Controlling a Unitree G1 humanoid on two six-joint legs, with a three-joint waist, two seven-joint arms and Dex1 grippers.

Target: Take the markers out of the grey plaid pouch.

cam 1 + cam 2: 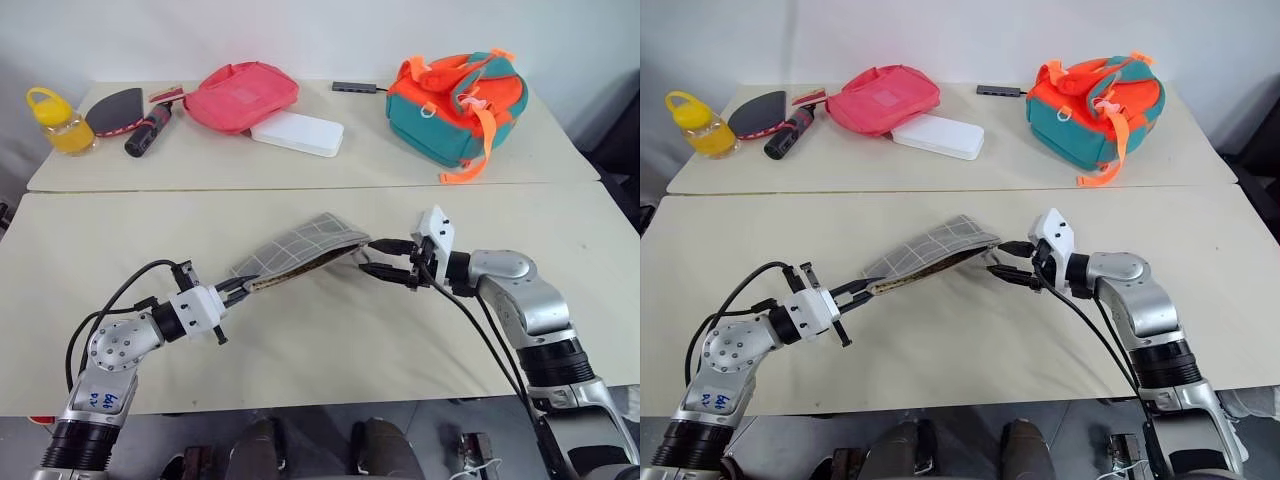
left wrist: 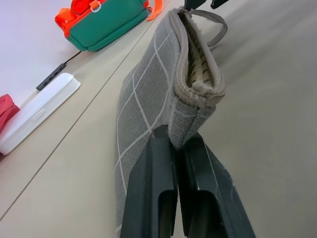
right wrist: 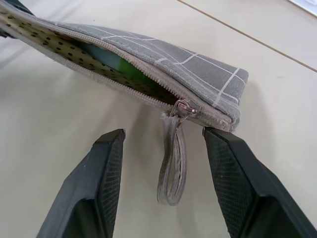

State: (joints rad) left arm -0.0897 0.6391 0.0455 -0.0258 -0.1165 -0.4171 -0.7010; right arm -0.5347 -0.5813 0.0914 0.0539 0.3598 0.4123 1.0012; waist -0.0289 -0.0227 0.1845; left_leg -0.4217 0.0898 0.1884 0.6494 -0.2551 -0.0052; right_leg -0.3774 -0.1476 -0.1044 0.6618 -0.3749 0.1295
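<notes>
You are looking down on two long cream-topped tables set edge to edge. On the far one sit an orange-and-teal fabric backpack, a pink-red fabric pouch, a flat white rectangular case just in front of that pouch, a yellow plastic jar with a loop handle, a dark fan-shaped flat piece, a thick black cylinder with a red end and a slim dark bar near the back edge.

Over the near table, the flat grey plaid fabric pouch with thin white grid lines hangs lifted between your two arms, its zip open along the edge that faces you. Your left gripper is clamped tight on the pouch's left end. Your right gripper stands at the other end with its fingers parted, gripping nothing; the grey ring loop dangles from the zip pull between them without touching either finger.

Inside the opening you can see dotted tan lining and a green marker lying within
</notes>
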